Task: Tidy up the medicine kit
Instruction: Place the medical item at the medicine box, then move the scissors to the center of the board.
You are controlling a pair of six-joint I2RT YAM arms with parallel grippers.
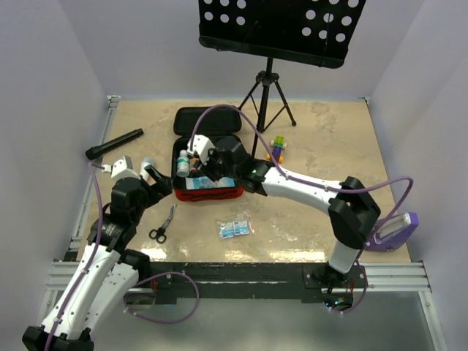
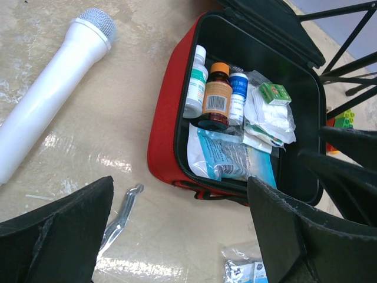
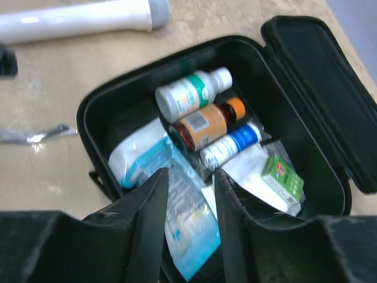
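- kit: medicine kit [image 1: 208, 194], red zip case, sits centre of the top view. Lid [image 1: 207, 119] is laid flat behind it, toward frame top.
- R gripper: right gripper [image 3: 189, 177] hangs over the kit's near half. Fingers parted w/ a gap, and we see nothing pinched. The big packet shows through the gap.
- L gripper: left gripper [image 2: 179, 188] is just left of the kit. Fingers spread wide, empty.
- kit contents: blue-white packet [image 3: 144, 156] at the near wall. 3 bottles side by side: green-label [image 3: 188, 94], amber [image 3: 206, 122], blue-label [image 3: 231, 143]. Clear bags plus green box [image 3: 281, 175] on the far side.
- scissors: scissors [image 1: 164, 223] are outside the kit, lower left of it. Long axis runs approx frame top-bottom, handles low. L arm is nearer.
- loose packet: small packet [image 1: 235, 227] is on the table below the kit, apart from it. R arm is nearer.
- next (our judgement): 2 strays left. Scissors call for L fingers set across the blades.
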